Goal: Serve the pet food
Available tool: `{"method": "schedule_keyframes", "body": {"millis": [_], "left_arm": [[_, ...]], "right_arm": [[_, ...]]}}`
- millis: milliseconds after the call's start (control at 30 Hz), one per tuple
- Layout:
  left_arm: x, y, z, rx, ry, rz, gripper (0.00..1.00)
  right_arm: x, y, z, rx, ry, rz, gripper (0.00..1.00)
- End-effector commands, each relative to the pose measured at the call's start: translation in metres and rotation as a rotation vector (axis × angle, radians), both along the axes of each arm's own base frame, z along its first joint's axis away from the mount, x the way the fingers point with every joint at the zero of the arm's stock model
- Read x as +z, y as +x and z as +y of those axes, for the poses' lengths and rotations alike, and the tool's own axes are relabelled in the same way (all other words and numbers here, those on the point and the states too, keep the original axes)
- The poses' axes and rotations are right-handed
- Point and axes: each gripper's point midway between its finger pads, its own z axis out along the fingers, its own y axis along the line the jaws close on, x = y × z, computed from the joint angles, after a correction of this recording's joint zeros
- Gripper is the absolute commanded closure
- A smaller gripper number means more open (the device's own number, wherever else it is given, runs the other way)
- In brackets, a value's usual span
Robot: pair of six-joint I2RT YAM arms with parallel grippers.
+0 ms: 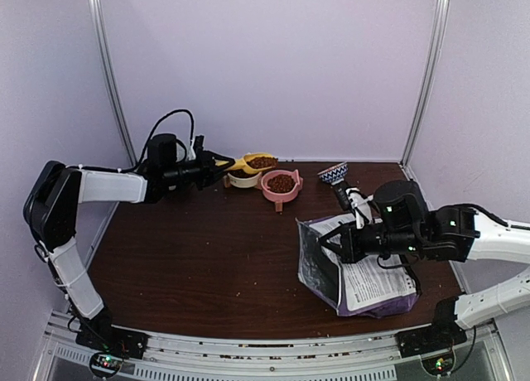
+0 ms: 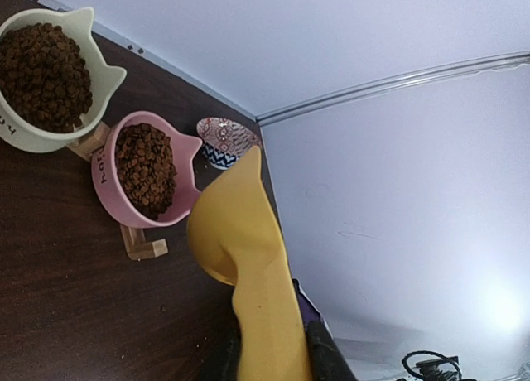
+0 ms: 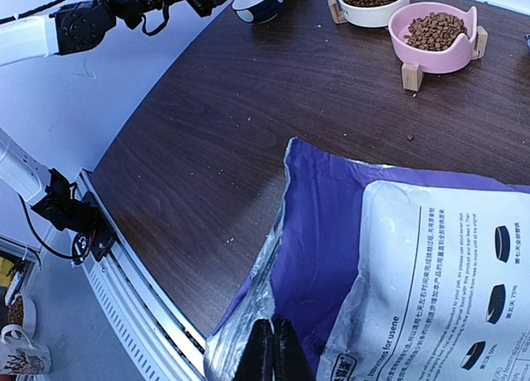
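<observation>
My left gripper (image 1: 217,167) is shut on the handle of a yellow scoop (image 1: 248,161). The scoop holds reddish-brown pet food (image 1: 263,161) above a cream bowl (image 1: 243,180). In the left wrist view the scoop's underside (image 2: 248,248) shows, and its load is hidden. The cream bowl (image 2: 50,74) and a pink bowl (image 2: 145,170) both hold kibble. My right gripper (image 3: 273,348) is shut on the open silver-lined edge of the purple bag (image 3: 331,232). The bag lies with its white label (image 3: 439,273) up at the front right (image 1: 356,273).
A small blue-patterned bowl (image 1: 333,173) stands right of the pink bowl (image 1: 280,184), near the back wall. The pink bowl sits on a wooden stand (image 2: 142,247). Loose crumbs dot the dark wood table (image 1: 207,257). A metal rail (image 1: 248,348) runs along the front edge.
</observation>
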Motion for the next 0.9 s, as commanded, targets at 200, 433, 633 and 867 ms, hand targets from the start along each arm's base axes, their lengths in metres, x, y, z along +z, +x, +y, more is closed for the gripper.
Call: {"method": "schedule_keyframes", "body": {"millis": [200,433,633,867], "left_arm": [[-0.002,0.034,-0.008,-0.014,0.094,-0.056,1.0],[-0.016,0.044,-0.011,-0.016,0.146,-0.044,1.0],[-0.028,0.052,-0.012,-0.021,0.202,-0.025,1.0],[-0.036,0.059,-0.012,-0.024,0.267,-0.008,1.0]], "right_arm": [[0.029,0.009,0.02,0.023,0.103,-0.017,1.0],[0.031,0.01,0.021,0.033,0.116,-0.015,1.0],[0.029,0.01,0.023,0.038,0.12,-0.007,1.0],[0.027,0.01,0.023,0.037,0.12,-0.002,1.0]]}}
